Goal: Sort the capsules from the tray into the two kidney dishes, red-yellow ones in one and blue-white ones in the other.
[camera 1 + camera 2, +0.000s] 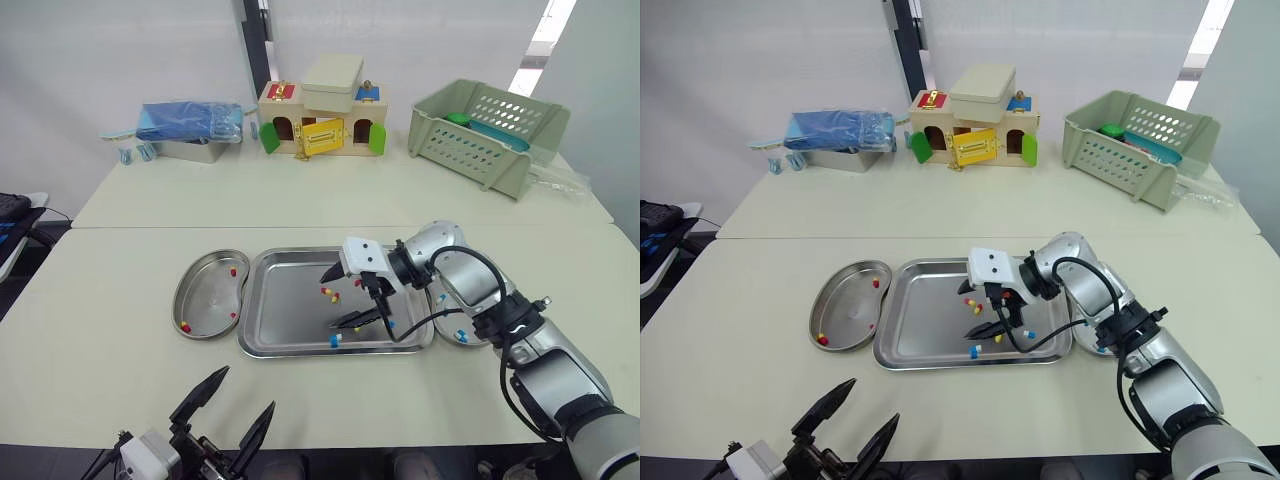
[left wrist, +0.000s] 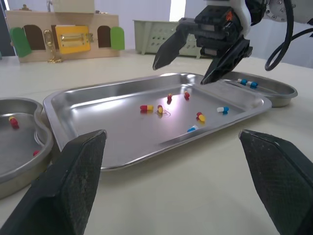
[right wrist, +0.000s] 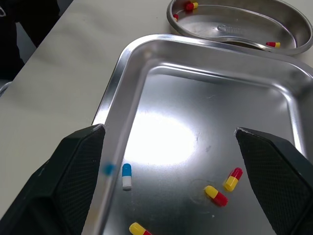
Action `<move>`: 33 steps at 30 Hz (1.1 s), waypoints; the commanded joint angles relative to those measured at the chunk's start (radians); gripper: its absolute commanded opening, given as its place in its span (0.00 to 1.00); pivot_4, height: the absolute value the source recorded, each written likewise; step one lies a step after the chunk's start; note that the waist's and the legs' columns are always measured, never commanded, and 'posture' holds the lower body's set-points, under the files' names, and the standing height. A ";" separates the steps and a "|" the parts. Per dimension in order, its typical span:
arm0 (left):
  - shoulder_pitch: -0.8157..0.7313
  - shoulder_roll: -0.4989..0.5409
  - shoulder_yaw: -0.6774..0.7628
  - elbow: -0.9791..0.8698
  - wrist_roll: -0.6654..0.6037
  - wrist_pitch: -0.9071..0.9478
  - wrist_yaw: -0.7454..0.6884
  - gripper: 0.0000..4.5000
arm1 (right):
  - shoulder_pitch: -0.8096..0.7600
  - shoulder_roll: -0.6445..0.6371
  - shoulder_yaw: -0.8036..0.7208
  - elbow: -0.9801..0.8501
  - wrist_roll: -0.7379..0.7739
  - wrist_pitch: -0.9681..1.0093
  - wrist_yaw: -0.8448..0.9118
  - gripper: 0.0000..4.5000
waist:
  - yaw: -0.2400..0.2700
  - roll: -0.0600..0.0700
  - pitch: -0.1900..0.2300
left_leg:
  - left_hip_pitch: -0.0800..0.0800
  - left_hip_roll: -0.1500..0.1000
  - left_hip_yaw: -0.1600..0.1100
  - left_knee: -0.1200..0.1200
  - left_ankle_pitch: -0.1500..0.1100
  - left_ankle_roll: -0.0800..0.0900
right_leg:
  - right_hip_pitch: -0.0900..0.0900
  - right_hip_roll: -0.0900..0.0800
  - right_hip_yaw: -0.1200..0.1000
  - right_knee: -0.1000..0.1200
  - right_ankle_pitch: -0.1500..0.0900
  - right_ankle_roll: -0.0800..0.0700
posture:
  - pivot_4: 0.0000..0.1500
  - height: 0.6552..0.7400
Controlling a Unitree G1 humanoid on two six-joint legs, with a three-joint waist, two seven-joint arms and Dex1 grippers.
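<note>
Right end effector (image 1: 329,302) hangs over the tray (image 1: 285,345), fingers spread and empty, with capsules lying loose below.

Risk: the capsules are small and smooth on polished steel, so a closing pinch may squirt one away or catch two neighbours (image 3: 224,188) at once. The blue-white one (image 3: 126,176) lies by the tray wall, which may block a finger. The left end effector (image 1: 246,390) is open and empty, low over the near worktop (image 1: 100,300). The right wrist view shows red-yellow capsules in the left dish (image 3: 293,19). The left wrist view shows blue-white ones in the right dish (image 2: 276,93), which the arm partly hides from the head.
</note>
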 commanded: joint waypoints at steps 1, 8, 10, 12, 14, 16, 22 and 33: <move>-0.003 0.022 -0.003 -0.054 0.000 0.014 0.027 1.00 | -0.008 0.010 -0.013 -0.032 0.006 -0.011 -0.005 0.99 | 0.000 0.000 0.000 | 0.000 0.000 0.000 0.000 0.000 0.000 | 0.000 0.000 0.000 0.000 0.000 0.000 | 1.00 1.00; -0.013 0.262 0.204 -0.195 -0.147 0.293 0.101 1.00 | 0.170 -0.114 -0.205 -0.181 0.163 -0.058 0.036 0.99 | 0.014 -0.003 0.000 | -0.001 0.000 -0.002 0.000 0.000 0.000 | 0.001 0.000 -0.002 0.000 0.000 0.000 | 1.00 1.00; -0.005 0.362 0.282 -0.220 -0.216 0.423 0.108 1.00 | 0.253 -0.167 -0.265 -0.238 0.220 -0.065 0.052 0.99 | 0.018 -0.004 0.000 | -0.001 0.000 -0.003 0.000 0.000 0.000 | 0.001 0.000 -0.003 0.000 0.000 0.000 | 1.00 1.00; -0.016 0.450 0.354 -0.222 -0.273 0.522 0.094 1.00 | 0.356 -0.223 -0.333 -0.279 0.270 -0.091 0.070 0.99 | 0.009 -0.003 0.000 | -0.001 0.000 -0.002 0.000 0.000 0.000 | 0.001 0.000 -0.001 0.000 0.000 0.000 | 1.00 1.00; -0.047 0.512 0.407 -0.199 -0.299 0.579 0.066 1.00 | 0.446 -0.265 -0.390 -0.298 0.302 -0.131 0.084 0.99 | 0.005 -0.003 0.000 | -0.001 0.000 -0.002 0.000 0.000 0.000 | 0.001 0.000 -0.002 0.000 0.000 0.000 | 1.00 1.00; -0.101 0.578 0.440 -0.160 -0.306 0.642 0.034 1.00 | 0.531 -0.294 -0.448 -0.320 0.339 -0.166 0.091 0.99 | 0.000 -0.003 0.001 | 0.000 0.000 -0.001 -0.001 0.000 0.000 | 0.001 0.001 -0.001 0.001 0.000 0.000 | 1.00 1.00; -0.302 0.735 0.398 -0.115 -0.297 0.792 -0.061 1.00 | 0.808 -0.303 -0.565 -0.402 0.393 -0.265 0.054 0.99 | 0.003 -0.003 0.002 | 0.001 0.000 -0.001 -0.001 0.000 0.000 | 0.002 0.002 0.000 0.000 0.000 -0.001 | 1.00 1.00; -0.773 0.837 0.092 0.096 -0.140 0.829 -0.307 1.00 | 1.253 -0.185 -0.680 -0.583 0.453 -0.415 -0.091 0.99 | -0.002 -0.003 0.003 | 0.002 0.001 0.000 -0.001 0.000 0.000 | 0.002 0.002 0.001 0.002 0.000 -0.001 | 1.00 1.00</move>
